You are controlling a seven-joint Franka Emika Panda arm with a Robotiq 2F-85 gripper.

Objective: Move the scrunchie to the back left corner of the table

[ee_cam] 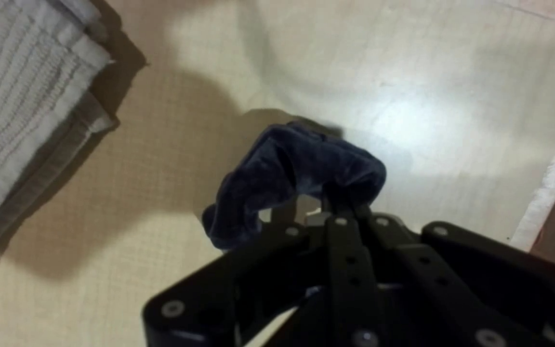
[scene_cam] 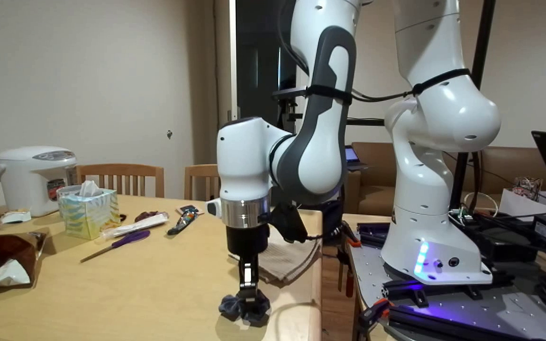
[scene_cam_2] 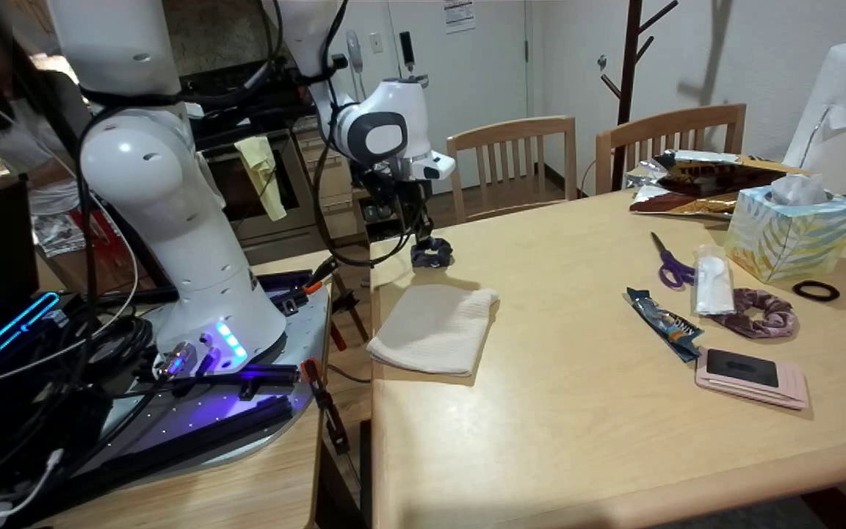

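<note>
A: Principal item?
B: One scrunchie (ee_cam: 306,158); dark navy, soft, a bunched ring. Found directly beneath the end effector (scene_cam: 248,296), at its tips.

A: Condition of the end effector?
B: Narrow, pointing down; jaws drawn together on a fold of the fabric, so far as the wrist view tells.

A: Lie of the piece?
B: Held off-centre. In the wrist view the free loop runs out left of the jaws. Whether its underside touches the tabletop (scene_cam_2: 562,308) or hangs just above: cannot tell.

A: Position?
B: In an exterior view, near the far left corner, the folded cloth (scene_cam_2: 434,327) apart from it on the near side. In the wrist view that cloth lies left, the loop's side.

A: Bearing on the move?
B: In judgement: placing is best gauged by the loop's middle, not the tips. If back left means that far left corner, little more than a set-down remains; reckoned from another side, a longer carry. The task sentence fixes no viewpoint.

A: Outlying stock?
B: Well apart, to the right in an exterior view: purple-handled scissors (scene_cam_2: 669,258); tissue box (scene_cam_2: 775,235); mauve hair tie (scene_cam_2: 777,308), soft, not to be taken for the principal item.
</note>
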